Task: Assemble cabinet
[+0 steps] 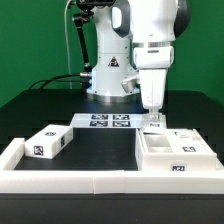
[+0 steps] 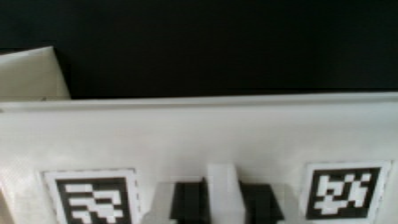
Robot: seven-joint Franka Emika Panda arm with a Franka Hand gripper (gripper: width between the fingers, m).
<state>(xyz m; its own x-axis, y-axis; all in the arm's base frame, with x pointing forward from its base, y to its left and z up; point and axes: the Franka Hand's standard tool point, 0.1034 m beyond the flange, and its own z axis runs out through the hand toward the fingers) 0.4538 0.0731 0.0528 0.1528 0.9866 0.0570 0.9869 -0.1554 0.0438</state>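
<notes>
The white cabinet box body (image 1: 168,152) lies open-side up at the exterior view's right, inside the low white border. My gripper (image 1: 155,121) reaches straight down at its far edge. In the wrist view the two black fingers (image 2: 185,203) stand close on either side of a thin white upright edge (image 2: 222,185) of a cabinet piece, with a marker tag (image 2: 93,198) on one side and another tag (image 2: 347,192) on the other. The gripper (image 2: 222,204) looks shut on that edge. A smaller white cabinet block (image 1: 48,142) lies apart at the exterior view's left.
The marker board (image 1: 108,122) lies flat in front of the robot base (image 1: 108,75). The low white border frame (image 1: 90,180) runs along the table's front.
</notes>
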